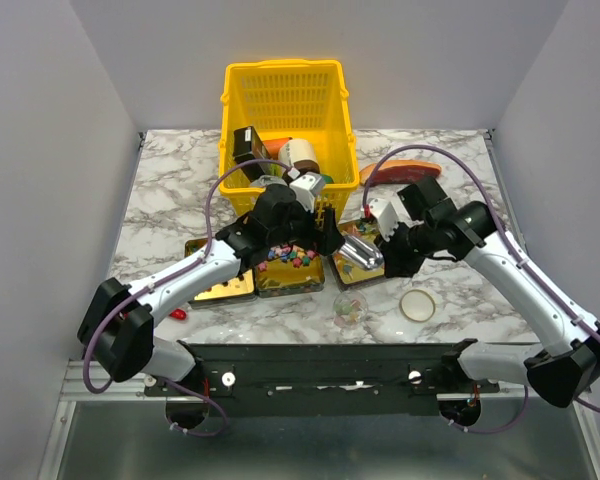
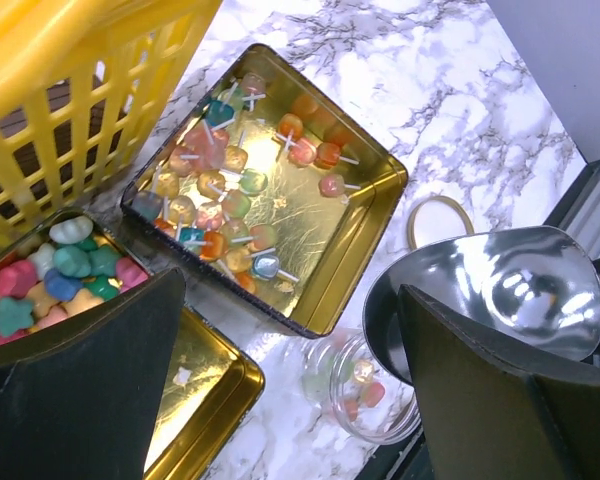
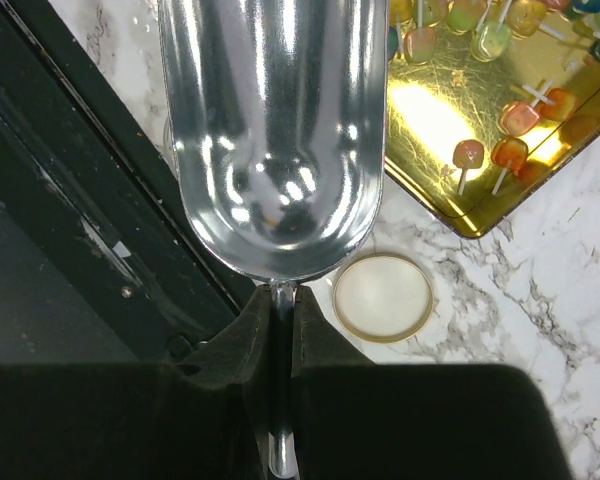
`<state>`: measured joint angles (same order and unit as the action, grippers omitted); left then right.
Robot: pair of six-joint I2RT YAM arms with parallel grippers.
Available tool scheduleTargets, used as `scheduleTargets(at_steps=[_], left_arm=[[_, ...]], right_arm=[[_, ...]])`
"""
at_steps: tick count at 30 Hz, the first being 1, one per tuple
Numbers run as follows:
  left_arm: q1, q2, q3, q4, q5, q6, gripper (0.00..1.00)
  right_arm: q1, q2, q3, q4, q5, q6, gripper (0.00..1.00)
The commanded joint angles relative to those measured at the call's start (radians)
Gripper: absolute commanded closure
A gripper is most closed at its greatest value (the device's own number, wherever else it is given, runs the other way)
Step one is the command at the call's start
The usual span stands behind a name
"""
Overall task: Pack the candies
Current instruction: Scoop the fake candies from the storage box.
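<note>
Small coloured candies (image 1: 292,257) fill a gold tin under my left gripper (image 1: 296,238); they also show in the left wrist view (image 2: 58,275). Lollipops (image 2: 242,205) lie in a second gold tin (image 2: 365,245). A clear glass jar (image 1: 350,308) holds a few candies and stands near the front edge, seen between my open left fingers (image 2: 100,380). My left gripper (image 2: 292,305) is open and empty above the tins. My right gripper (image 3: 283,335) is shut on the handle of a metal scoop (image 3: 270,130), which looks empty and hovers over the lollipop tin (image 3: 480,190) next to the jar.
The jar's round lid (image 1: 417,304) lies on the marble to the right. A gold tin lid (image 1: 223,288) lies left of the candy tin. A yellow basket (image 1: 280,95) with groceries stands at the back, a reddish slab (image 1: 400,170) beside it. One red candy (image 1: 180,314) lies loose at the front left.
</note>
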<state>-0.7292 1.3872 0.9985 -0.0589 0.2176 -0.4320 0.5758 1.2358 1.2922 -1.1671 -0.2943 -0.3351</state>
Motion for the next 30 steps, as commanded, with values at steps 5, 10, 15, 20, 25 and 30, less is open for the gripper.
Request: scheduleTargets(at_steps=[5, 10, 15, 20, 25, 30], left_arm=[[-0.048, 0.084, 0.025, -0.030, 0.003, 0.041, 0.01], [-0.064, 0.130, 0.019, -0.061, -0.024, 0.045, 0.03], [-0.065, 0.156, 0.029, -0.062, -0.034, 0.041, 0.04], [-0.067, 0.165, 0.081, -0.101, -0.090, 0.045, 0.04], [-0.059, 0.122, 0.112, -0.145, -0.216, 0.052, 0.01], [-0.050, 0.055, 0.086, -0.136, -0.294, 0.032, 0.01]], right_arm=[[-0.004, -0.105, 0.002, 0.109, -0.037, 0.039, 0.99], [-0.004, -0.139, 0.050, 0.106, -0.016, 0.039, 0.99], [-0.004, -0.107, 0.061, 0.107, 0.006, 0.033, 0.99], [-0.004, -0.050, 0.033, 0.106, 0.044, 0.038, 0.99], [-0.004, -0.016, -0.016, 0.110, 0.124, 0.044, 0.99], [-0.005, 0.030, -0.044, 0.139, 0.208, 0.044, 0.99]])
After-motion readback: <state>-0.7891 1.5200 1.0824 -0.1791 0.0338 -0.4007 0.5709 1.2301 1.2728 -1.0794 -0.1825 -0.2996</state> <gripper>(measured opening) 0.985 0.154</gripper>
